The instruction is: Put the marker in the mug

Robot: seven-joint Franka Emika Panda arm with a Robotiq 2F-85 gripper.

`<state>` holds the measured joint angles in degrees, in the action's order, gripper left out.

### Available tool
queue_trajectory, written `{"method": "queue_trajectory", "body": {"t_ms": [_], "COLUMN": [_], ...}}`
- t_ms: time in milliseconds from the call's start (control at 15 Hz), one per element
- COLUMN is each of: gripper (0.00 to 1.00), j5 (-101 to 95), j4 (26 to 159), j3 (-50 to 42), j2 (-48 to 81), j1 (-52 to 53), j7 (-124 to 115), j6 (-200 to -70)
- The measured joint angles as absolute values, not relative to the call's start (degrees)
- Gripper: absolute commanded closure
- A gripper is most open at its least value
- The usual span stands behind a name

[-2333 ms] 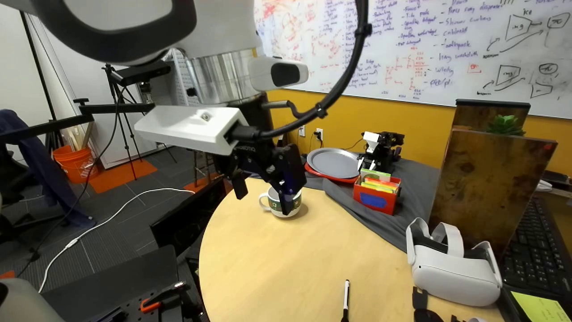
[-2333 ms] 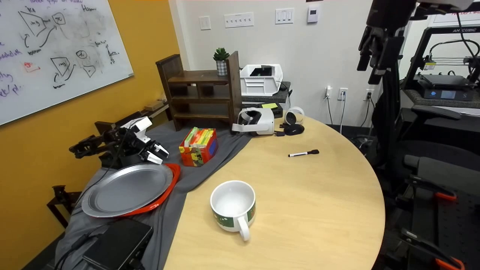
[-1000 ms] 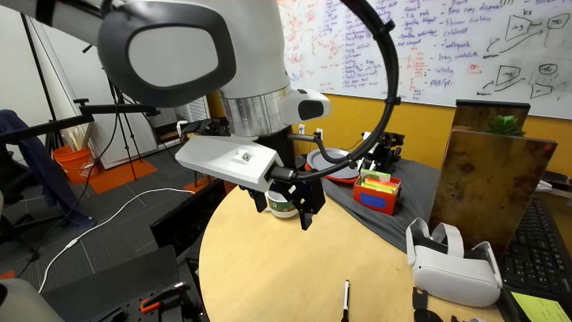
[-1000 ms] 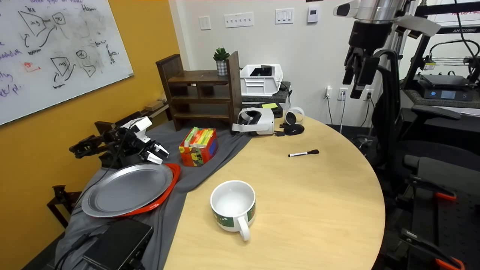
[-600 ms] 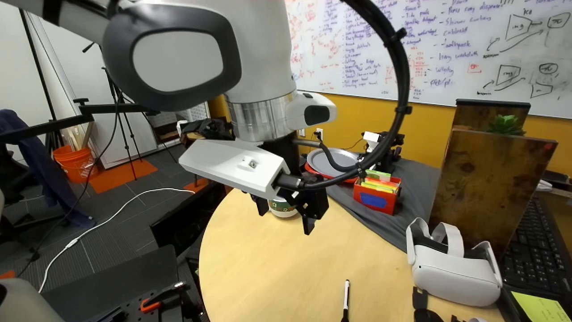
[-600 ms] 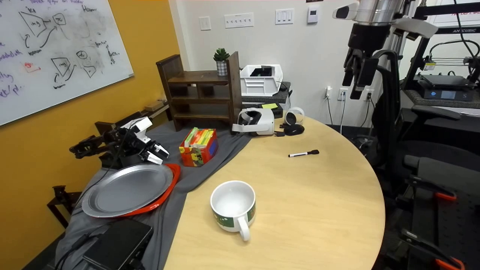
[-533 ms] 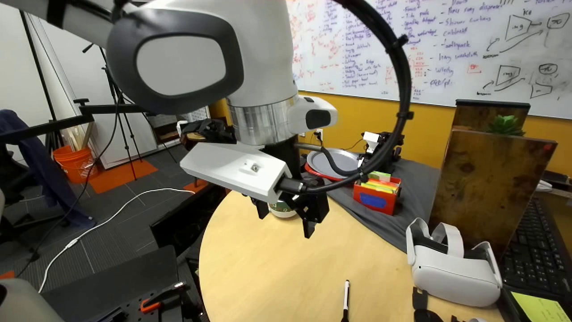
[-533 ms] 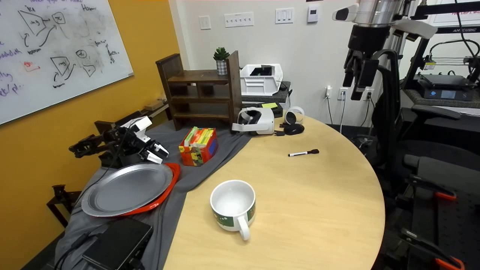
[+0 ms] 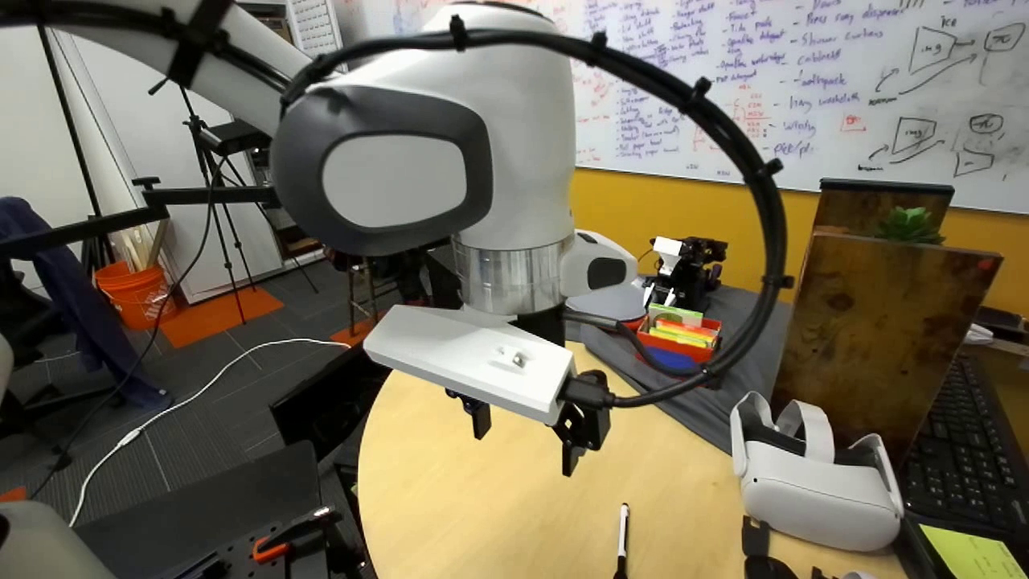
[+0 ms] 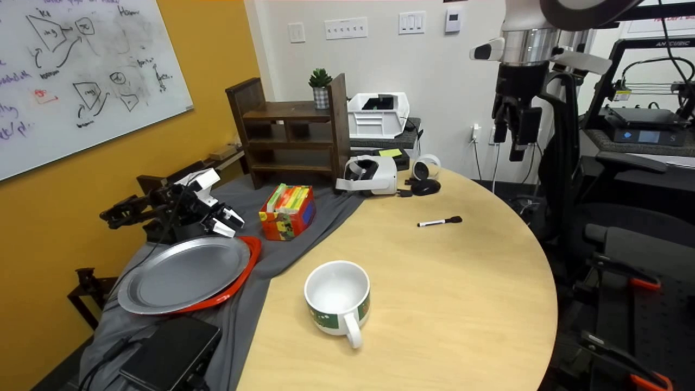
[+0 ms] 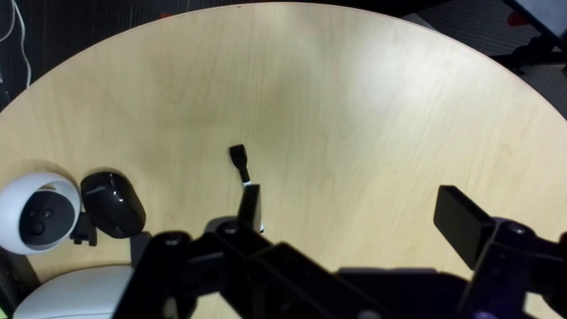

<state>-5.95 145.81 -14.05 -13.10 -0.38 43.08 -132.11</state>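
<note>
The marker, white with a black cap and tip, lies on the round wooden table (image 10: 461,304) in both exterior views (image 9: 624,531) (image 10: 433,222). In the wrist view its capped end (image 11: 239,159) shows; the left finger covers most of its white body. The white mug (image 10: 337,296) with a green band stands upright on the table, handle toward the camera. It is hidden behind the arm in an exterior view and out of the wrist view. My gripper (image 9: 526,445) is open and empty above the table, also seen so in the wrist view (image 11: 350,199).
A white headset (image 9: 820,490), a black mouse (image 11: 113,204) and a round white device (image 11: 40,212) sit near the marker. A red card box (image 10: 288,213), a silver pan (image 10: 184,277) and a wooden shelf (image 10: 288,111) stand on the grey cloth side.
The arm has come down, and the gripper has moved toward the marker, away from its place in front of the mug in an exterior view. Marker and mug have not moved.
</note>
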Motion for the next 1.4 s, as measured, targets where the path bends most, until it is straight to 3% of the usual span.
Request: {"method": "queue_trajectory", "body": {"t_ms": [1400], "gripper": [0.0], "j5": [-3.13], "j4": [134.28], "j3": [-8.9], "j2": [8.8], "j1": [-5.42], "j7": [57.39], "j6": [-132.33]}}
